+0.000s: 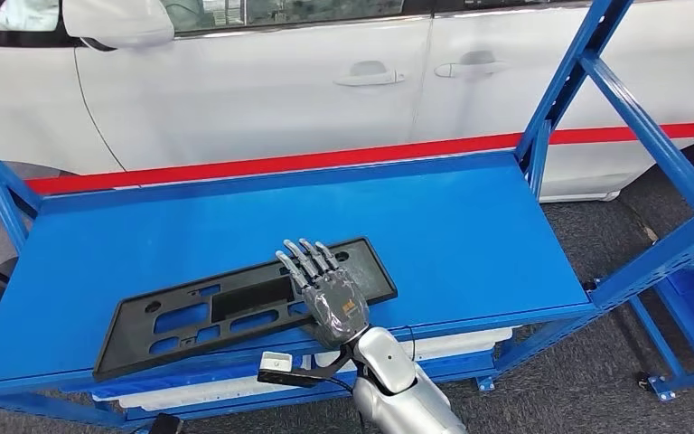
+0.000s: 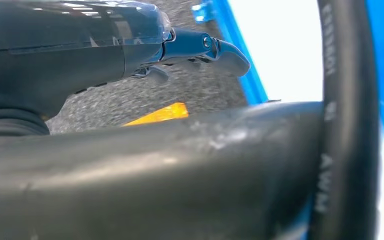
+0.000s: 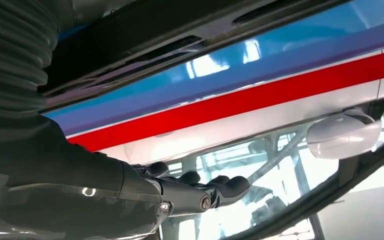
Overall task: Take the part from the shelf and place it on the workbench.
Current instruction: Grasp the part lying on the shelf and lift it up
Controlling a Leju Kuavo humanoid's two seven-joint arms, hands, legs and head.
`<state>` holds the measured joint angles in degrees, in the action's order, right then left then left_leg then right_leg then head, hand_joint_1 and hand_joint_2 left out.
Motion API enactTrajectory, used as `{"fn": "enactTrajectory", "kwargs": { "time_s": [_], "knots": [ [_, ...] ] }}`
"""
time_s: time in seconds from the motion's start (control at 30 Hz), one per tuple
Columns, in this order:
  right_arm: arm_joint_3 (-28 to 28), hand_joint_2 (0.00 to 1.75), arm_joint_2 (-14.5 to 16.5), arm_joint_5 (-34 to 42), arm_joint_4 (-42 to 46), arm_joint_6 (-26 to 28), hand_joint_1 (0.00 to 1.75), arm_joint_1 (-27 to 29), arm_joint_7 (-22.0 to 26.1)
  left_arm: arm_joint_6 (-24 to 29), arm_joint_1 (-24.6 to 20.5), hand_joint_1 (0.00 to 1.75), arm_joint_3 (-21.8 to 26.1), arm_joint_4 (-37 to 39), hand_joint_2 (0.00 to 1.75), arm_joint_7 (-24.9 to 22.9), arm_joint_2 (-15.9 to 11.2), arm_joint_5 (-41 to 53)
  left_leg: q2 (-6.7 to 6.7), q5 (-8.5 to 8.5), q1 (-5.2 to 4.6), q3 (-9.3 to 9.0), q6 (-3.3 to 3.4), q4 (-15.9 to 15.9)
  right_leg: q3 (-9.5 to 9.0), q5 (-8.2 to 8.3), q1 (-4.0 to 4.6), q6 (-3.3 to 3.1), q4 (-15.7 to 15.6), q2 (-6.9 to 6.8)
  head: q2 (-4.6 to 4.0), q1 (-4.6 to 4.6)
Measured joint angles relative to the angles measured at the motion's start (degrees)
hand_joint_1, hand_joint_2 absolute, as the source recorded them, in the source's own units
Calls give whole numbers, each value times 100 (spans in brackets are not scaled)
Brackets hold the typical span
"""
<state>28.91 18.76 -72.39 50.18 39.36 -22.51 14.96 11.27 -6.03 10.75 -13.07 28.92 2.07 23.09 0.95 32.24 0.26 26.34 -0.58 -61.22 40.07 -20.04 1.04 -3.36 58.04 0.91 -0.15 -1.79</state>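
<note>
The part is a flat black plastic plate (image 1: 190, 312) with several cut-outs. It lies slanted near the front edge of the blue shelf (image 1: 470, 226). My right hand (image 1: 330, 294) lies over the part's right end, fingers stretched forward and slightly apart. In the right wrist view those fingers (image 3: 220, 187) stand straight, a little off the black part (image 3: 155, 30); I cannot tell where the thumb is. My left hand (image 2: 130, 45) hangs low over grey floor, holding nothing, its fingers loosely extended.
A white car (image 1: 325, 81) with a red stripe stands right behind the shelf. Blue uprights and a diagonal brace (image 1: 569, 81) rise at the shelf's right end. White items (image 1: 452, 344) sit on the level below. The shelf's right third is bare.
</note>
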Motion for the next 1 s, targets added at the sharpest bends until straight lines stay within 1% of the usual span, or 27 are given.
{"fn": "enactTrajectory", "kwargs": {
  "time_s": [0.03, 0.1, 0.13, 0.17, 0.2, 0.23, 0.27, 0.3, 0.33, 0.4, 0.43, 0.47, 0.5, 0.53, 0.6, 0.63, 0.67, 0.7, 0.73, 0.77, 0.8, 0.83, 0.87, 0.9, 0.97, 1.0],
  "knots": [
    [79, 175, -1, -2, -69, -49, 175, -64, -73, -6, -22, 0, 15, 0, 0, -11, -2, 19, -12, 94, 10, 131, -34, -253, -46, -18, -15, -19, -28, 0, 0, -1],
    [220, 175, -10, 3, -218, -153, 175, -178, -216, -9, -50, 0, 42, 0, 0, -38, -13, 50, -26, 404, 36, 521, -110, -871, -87, -63, -21, -46, -35, 1, 0, -1],
    [280, 175, -20, 5, -284, -203, 175, -226, -291, -7, -52, 0, 53, 0, 0, -51, -19, 69, -31, 514, 49, 699, -139, -1081, -97, -84, -23, -44, -30, 4, 0, -1],
    [338, 175, -32, 8, -345, -250, 175, -275, -363, -2, -50, 0, 60, 0, 0, -59, -24, 88, -38, 515, 61, 810, -161, -1135, -107, -103, -28, -37, -21, 8, 0, 0],
    [392, 175, -47, 15, -394, -288, 175, -324, -423, 4, -49, 0, 64, 0, 0, -64, -25, 113, -45, 375, 75, 830, -174, -998, -115, -121, -35, -24, -5, 11, 0, -1],
    [443, 175, -59, 25, -434, -319, 175, -374, -477, 9, -50, 0, 71, 0, 0, -67, -26, 130, -51, 131, 89, 771, -185, -701, -121, -142, -46, -5, 20, 13, 0, -1],
    [491, 175, -71, 38, -464, -341, 175, -422, -513, 14, -52, 0, 79, 0, 0, -68, -26, 142, -53, -102, 100, 673, -193, -358, -123, -162, -56, 19, 48, 15, 0, -1],
    [535, 175, -80, 49, -490, -353, 175, -466, -535, 16, -54, 0, 85, 0, 0, -70, -25, 150, -55, -237, 95, 600, -183, -55, -116, -173, -60, 49, 79, 15, 0, -1],
    [570, 175, -89, 58, -511, -360, 175, -501, -549, 16, -56, 0, 90, 0, 0, -72, -25, 150, -57, -297, 82, 562, -147, 133, -101, -175, -60, 82, 98, 15, 0, 0],
    [611, 175, -106, 69, -544, -365, 175, -537, -563, 19, -39, 0, 95, 0, 0, -77, -23, 152, -57, -316, 45, 562, -31, 221, -86, -160, -54, 142, 104, 12, 0, 0],
    [629, 175, -114, 80, -555, -367, 175, -549, -571, 20, -30, 0, 97, 0, 0, -78, -22, 156, -58, -376, 50, 549, 29, 227, -87, -157, -48, 168, 100, 11, 0, 0],
    [654, 175, -126, 102, -563, -370, 175, -561, -578, 22, -24, 0, 100, 0, 0, -78, -18, 159, -59, -434, 61, 532, 71, 241, -85, -184, -49, 195, 124, 8, 0, 1],
    [684, 175, -141, 136, -566, -379, 175, -579, -583, 22, -28, 0, 107, 0, 0, -75, -13, 162, -64, -457, 74, 525, 106, 256, -54, -263, -52, 227, 216, 2, 0, 1],
    [717, 175, -160, 176, -568, -395, 175, -597, -589, 22, -37, 0, 120, 0, 0, -70, -9, 166, -71, -482, 86, 519, 138, 270, 30, -406, -60, 259, 422, -5, 0, 2],
    [774, 175, -203, 251, -568, -431, 175, -607, -592, 23, -36, 0, 157, 0, 0, -61, -6, 181, -82, -494, 85, 525, 166, 272, 324, -794, -93, 312, 1119, -22, 0, 2],
    [798, 175, -226, 278, -568, -445, 175, -603, -593, 24, -30, 0, 175, 0, 0, -57, -6, 191, -86, -494, 83, 528, 170, 272, 463, -931, -109, 327, 1452, -28, 0, 1],
    [823, 175, -248, 298, -567, -455, 175, -598, -593, 25, -24, 0, 189, 0, 0, -55, -6, 201, -88, -494, 83, 529, 170, 271, 530, -975, -120, 335, 1634, -35, 0, 1],
    [849, 175, -268, 317, -565, -463, 175, -597, -594, 26, -21, 0, 198, 0, 0, -51, -6, 208, -86, -492, 82, 527, 168, 271, 484, -913, -127, 332, 1596, -42, 0, 2],
    [872, 175, -281, 336, -560, -471, 175, -598, -595, 27, -20, 0, 204, 0, 0, -48, -5, 209, -82, -487, 82, 519, 164, 271, 327, -772, -129, 317, 1345, -48, 0, 2],
    [891, 175, -289, 365, -551, -484, 175, -601, -593, 28, -20, 0, 210, 0, 0, -43, -4, 209, -76, -480, 82, 508, 156, 271, 94, -612, -123, 287, 954, -53, 0, 2],
    [906, 175, -294, 406, -535, -502, 175, -605, -589, 29, -20, 0, 216, 0, 0, -38, 2, 209, -71, -467, 72, 500, 140, 268, -126, -504, -107, 255, 574, -59, 0, 2],
    [915, 175, -298, 452, -515, -522, 175, -609, -577, 31, -19, 0, 226, 0, 0, -33, 7, 208, -67, -455, 66, 495, 116, 268, -283, -445, -88, 228, 293, -64, 0, 2],
    [924, 175, -305, 496, -492, -542, 175, -610, -563, 33, -16, 0, 237, 0, 0, -28, 12, 207, -65, -445, 63, 491, 87, 270, -366, -439, -69, 207, 141, -67, 0, 1],
    [933, 175, -316, 528, -470, -555, 175, -611, -551, 34, -13, 0, 247, 0, 0, -24, 16, 206, -64, -438, 60, 485, 53, 283, -380, -460, -52, 197, 107, -68, 0, 1],
    [945, 175, -335, 655, -425, -596, 175, -606, -475, 42, -9, 0, 269, -1, 0, -14, 17, 202, -69, -420, 68, 448, -17, 307, -425, -443, -71, 161, 40, -68, 0, 1],
    [946, 175, -340, 870, -380, -665, 175, -594, -349, 50, -7, 0, 288, -1, 0, -2, 21, 198, -72, -372, 70, 453, -45, 259, -465, -430, -89, 140, -10, -70, 0, 1]
  ]
}}
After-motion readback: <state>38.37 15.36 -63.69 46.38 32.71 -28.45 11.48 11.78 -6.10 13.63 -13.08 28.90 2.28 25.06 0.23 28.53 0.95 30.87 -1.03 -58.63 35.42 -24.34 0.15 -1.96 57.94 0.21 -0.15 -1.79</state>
